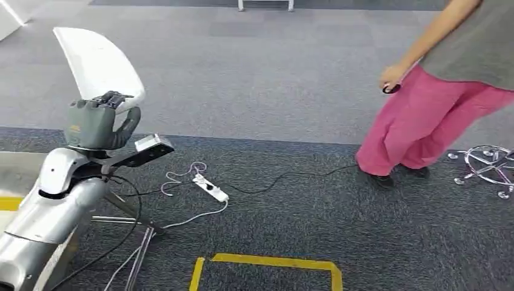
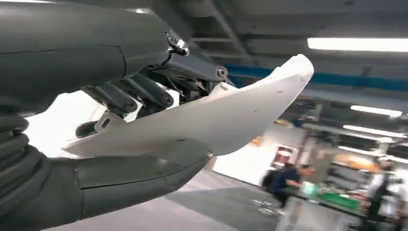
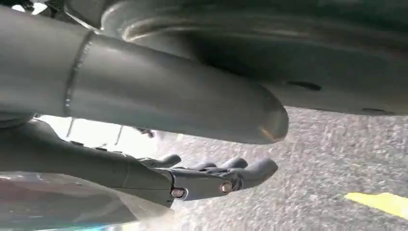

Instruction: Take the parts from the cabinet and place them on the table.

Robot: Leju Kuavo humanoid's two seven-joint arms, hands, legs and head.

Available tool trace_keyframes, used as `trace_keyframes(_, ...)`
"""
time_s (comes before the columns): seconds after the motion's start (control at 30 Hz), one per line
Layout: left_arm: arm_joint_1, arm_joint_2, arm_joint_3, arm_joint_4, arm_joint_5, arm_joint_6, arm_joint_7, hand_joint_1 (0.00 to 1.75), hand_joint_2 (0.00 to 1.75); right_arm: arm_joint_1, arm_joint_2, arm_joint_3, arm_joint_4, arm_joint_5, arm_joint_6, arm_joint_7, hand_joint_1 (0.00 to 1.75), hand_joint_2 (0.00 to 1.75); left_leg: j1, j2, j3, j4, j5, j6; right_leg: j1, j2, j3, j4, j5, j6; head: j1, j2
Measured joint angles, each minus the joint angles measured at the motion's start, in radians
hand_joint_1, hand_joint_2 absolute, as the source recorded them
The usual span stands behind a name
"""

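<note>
Left hand (image 1: 97, 121): raised at the left of the head view, fingers and thumb clamped on the lower end of a white part (image 1: 100, 63); the part stands up from the hand as a curved, tapering shell, its tip leaning away to the hand's far left. Left wrist view: dark fingers (image 2: 144, 94) lie over one face of the part (image 2: 216, 115), the grey thumb (image 2: 139, 171) presses under the other. Below the hand: silver arm (image 1: 51, 206), a small grey box (image 1: 153, 145) just beside the wrist, a black cable hanging from it. Floor (image 1: 260, 91), right of the hand: grey carpet, a darker strip nearer the robot, a white power strip (image 1: 211, 188) with white and black leads, yellow tape (image 1: 267, 264) marking a rectangle. Further right, well apart from the hand: a person (image 1: 442, 91) in pink trousers and grey top, holding a small dark thing, and a chrome chair base (image 1: 488, 163) at the edge. Right hand (image 3: 211, 175): seen over the carpet in the right wrist view, fingers stretched out and apart, holding nothing.
</note>
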Motion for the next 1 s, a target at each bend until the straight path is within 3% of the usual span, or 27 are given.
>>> trace_keyframes(0.03, -0.003, 0.0, 0.002, 0.0, 0.0, 0.005, -0.003, 1.75, 1.75, -0.001, 0.001, 0.0, 0.0, 0.001, 0.0, 0.0, 0.0, 0.0, 0.003, -0.011, 0.0, -0.001, 0.0, 0.005, -0.002, 0.063, -0.017, 0.041, -0.027, -0.001, 0.006, 0.0)
trace_keyframes(0.07, -0.005, 0.001, 0.002, 0.0, 0.003, 0.005, -0.003, 1.75, 1.75, -0.001, 0.002, 0.001, 0.0, 0.002, -0.001, -0.002, 0.0, 0.0, 0.003, -0.024, -0.001, -0.001, 0.002, 0.011, -0.003, 0.094, -0.052, 0.113, -0.061, 0.0, 0.011, 0.0)
trace_keyframes(0.13, -0.002, 0.0, 0.002, 0.004, 0.003, 0.005, -0.004, 1.75, 1.75, 0.001, 0.002, 0.002, 0.0, 0.002, -0.001, -0.001, 0.0, 0.0, 0.003, -0.052, -0.002, 0.0, 0.001, 0.015, -0.003, 0.116, -0.142, 0.28, -0.119, 0.003, 0.012, 0.0)
trace_keyframes(0.17, -0.001, 0.0, 0.002, 0.006, 0.003, 0.004, -0.005, 1.75, 1.75, 0.002, 0.002, 0.002, 0.0, 0.002, -0.002, -0.001, 0.0, 0.0, 0.003, -0.068, -0.002, 0.0, 0.001, 0.015, -0.002, 0.118, -0.172, 0.322, -0.12, 0.004, 0.012, 0.0)
trace_keyframes(0.2, 0.0, 0.0, 0.002, 0.009, 0.003, 0.004, -0.005, 1.75, 1.75, 0.002, 0.002, 0.003, 0.0, 0.002, -0.002, -0.001, 0.0, 0.0, 0.003, -0.085, -0.002, 0.0, 0.001, 0.015, -0.003, 0.118, -0.179, 0.31, -0.092, 0.004, 0.012, 0.0)
trace_keyframes(0.27, -0.001, -0.001, 0.001, 0.011, 0.0, 0.001, -0.006, 1.75, 1.75, 0.0, 0.002, 0.007, 0.0, 0.002, -0.003, -0.003, 0.0, 0.0, 0.005, -0.116, 0.0, 0.004, 0.001, 0.013, -0.006, 0.129, -0.13, 0.168, 0.009, 0.0, 0.012, 0.0)
trace_keyframes(0.3, -0.002, -0.001, 0.001, 0.011, 0.0, 0.0, -0.006, 1.75, 1.75, -0.001, 0.002, 0.008, 0.0, 0.002, -0.004, -0.005, 0.0, 0.0, 0.006, -0.127, 0.0, 0.008, -0.001, 0.01, -0.009, 0.155, -0.094, 0.079, 0.056, -0.002, 0.012, 0.0)
trace_keyframes(0.33, -0.004, -0.002, 0.001, 0.011, -0.002, -0.001, -0.007, 1.75, 1.75, -0.001, 0.002, 0.009, 0.0, 0.001, -0.004, -0.006, 0.0, 0.0, 0.004, -0.138, -0.004, 0.013, -0.004, 0.004, -0.014, 0.217, -0.074, 0.029, 0.059, -0.005, 0.012, 0.0)
trace_keyframes(0.37, -0.007, -0.002, 0.001, 0.012, -0.002, -0.003, -0.007, 1.75, 1.75, -0.001, 0.002, 0.01, 0.0, 0.001, -0.005, -0.007, 0.0, 0.0, 0.005, -0.152, -0.013, 0.02, -0.004, -0.004, -0.018, 0.215, -0.055, 0.01, 0.053, -0.004, 0.01, 0.0)
trace_keyframes(0.47, -0.008, -0.001, 0.0, 0.014, -0.003, -0.005, -0.008, 1.75, 1.75, -0.002, 0.005, 0.012, 0.0, -0.001, -0.007, -0.008, 0.0, 0.0, 0.014, -0.188, -0.019, 0.01, 0.008, -0.026, -0.009, 0.182, -0.053, 0.01, 0.056, -0.016, 0.011, 0.0)
trace_keyframes(0.5, -0.006, 0.002, 0.001, 0.014, -0.003, -0.005, -0.008, 1.75, 1.75, -0.004, 0.008, 0.014, 0.0, -0.001, -0.007, -0.008, 0.0, 0.0, 0.014, -0.165, -0.021, 0.019, 0.002, -0.027, -0.017, 0.165, -0.047, -0.001, 0.063, -0.027, 0.011, 0.0)
trace_keyframes(0.53, -0.011, 0.005, 0.002, 0.014, -0.003, -0.006, -0.008, 1.75, 1.75, -0.003, 0.008, 0.015, 0.0, 0.0, -0.008, -0.009, 0.0, 0.0, 0.008, -0.101, -0.032, 0.046, -0.019, -0.032, -0.015, 0.152, -0.041, -0.005, 0.062, -0.031, 0.002, 0.0)
trace_keyframes(0.57, -0.014, 0.004, 0.001, 0.015, -0.003, -0.007, -0.008, 1.75, 1.75, -0.001, 0.008, 0.016, 0.0, 0.0, -0.008, -0.01, 0.0, 0.0, 0.009, -0.072, -0.057, 0.1, -0.052, -0.037, -0.013, 0.14, -0.039, -0.005, 0.061, -0.036, -0.001, 0.0)
trace_keyframes(0.63, -0.013, 0.002, -0.001, 0.017, -0.004, -0.008, -0.008, 1.75, 1.75, 0.0, 0.008, 0.016, 0.0, -0.001, -0.008, -0.01, 0.0, 0.0, 0.015, -0.049, -0.134, 0.266, -0.125, -0.045, -0.011, 0.108, -0.038, -0.005, 0.057, -0.04, -0.001, 0.0)
trace_keyframes(0.67, -0.011, 0.002, -0.001, 0.018, -0.004, -0.008, -0.008, 1.75, 1.75, 0.0, 0.008, 0.017, 0.0, -0.001, -0.008, -0.01, 0.0, 0.0, 0.018, -0.048, -0.157, 0.313, -0.136, -0.048, -0.011, 0.094, -0.038, -0.004, 0.056, -0.039, -0.001, 0.0)
trace_keyframes(0.7, -0.01, 0.002, -0.002, 0.019, -0.004, -0.008, -0.008, 1.75, 1.75, 0.0, 0.008, 0.017, 0.0, -0.002, -0.009, -0.011, 0.0, 0.0, 0.021, -0.047, -0.156, 0.314, -0.126, -0.05, -0.011, 0.08, -0.037, -0.004, 0.054, -0.038, -0.001, 0.0)
trace_keyframes(0.73, -0.01, 0.002, -0.002, 0.02, -0.004, -0.009, -0.008, 1.75, 1.75, 0.0, 0.008, 0.017, 0.0, -0.002, -0.012, -0.014, 0.0, 0.0, 0.022, -0.044, -0.132, 0.268, -0.092, -0.05, -0.01, 0.064, -0.035, -0.004, 0.051, -0.037, -0.001, 0.0)
trace_keyframes(0.77, -0.01, 0.002, -0.002, 0.019, -0.004, -0.009, -0.008, 1.75, 1.75, -0.001, 0.008, 0.017, 0.0, -0.003, -0.017, -0.02, 0.0, 0.0, 0.022, -0.035, -0.088, 0.186, -0.05, -0.049, -0.01, 0.051, -0.031, -0.004, 0.048, -0.033, -0.001, 0.0)
trace_keyframes(0.8, -0.01, 0.002, -0.002, 0.019, -0.004, -0.009, -0.009, 1.75, 1.75, -0.001, 0.008, 0.018, 0.0, -0.005, -0.023, -0.026, 0.0, 0.0, 0.021, -0.011, -0.034, 0.09, -0.009, -0.046, -0.01, 0.039, -0.024, -0.004, 0.043, -0.029, -0.001, 0.0)
trace_keyframes(0.83, -0.01, 0.002, -0.002, 0.019, -0.004, -0.008, -0.011, 1.75, 1.75, 0.0, 0.008, 0.018, 0.0, -0.007, -0.027, -0.038, 0.0, 0.0, 0.015, 0.037, -0.003, 0.029, -0.01, -0.043, -0.008, 0.028, -0.02, -0.004, 0.039, -0.023, 0.0, 0.0)
trace_keyframes(0.87, -0.011, 0.001, -0.003, 0.019, -0.005, -0.008, -0.012, 1.75, 1.75, -0.001, 0.008, 0.018, 0.0, -0.012, -0.032, -0.051, 0.0, 0.0, 0.001, 0.05, 0.004, 0.013, -0.015, -0.034, 0.001, 0.02, -0.021, 0.001, 0.033, -0.015, -0.002, 0.0)
trace_keyframes(0.97, 0.008, 0.007, -0.006, 0.019, -0.007, 0.005, -0.016, 1.75, 1.75, 0.0, 0.008, 0.017, 0.0, -0.048, -0.034, -0.104, 0.0, 0.0, -0.002, 0.008, -0.003, 0.015, -0.017, -0.017, 0.001, -0.018, -0.008, -0.01, 0.029, -0.004, 0.002, 0.0)
trace_keyframes(1.0, 0.013, 0.01, -0.006, 0.019, -0.008, 0.011, -0.018, 1.75, 1.75, 0.001, 0.008, 0.016, 0.0, -0.06, -0.033, -0.121, 0.0, 0.0, 0.006, -0.006, 0.003, 0.006, -0.013, -0.007, -0.001, -0.025, -0.008, -0.008, 0.019, 0.004, 0.0, 0.0)
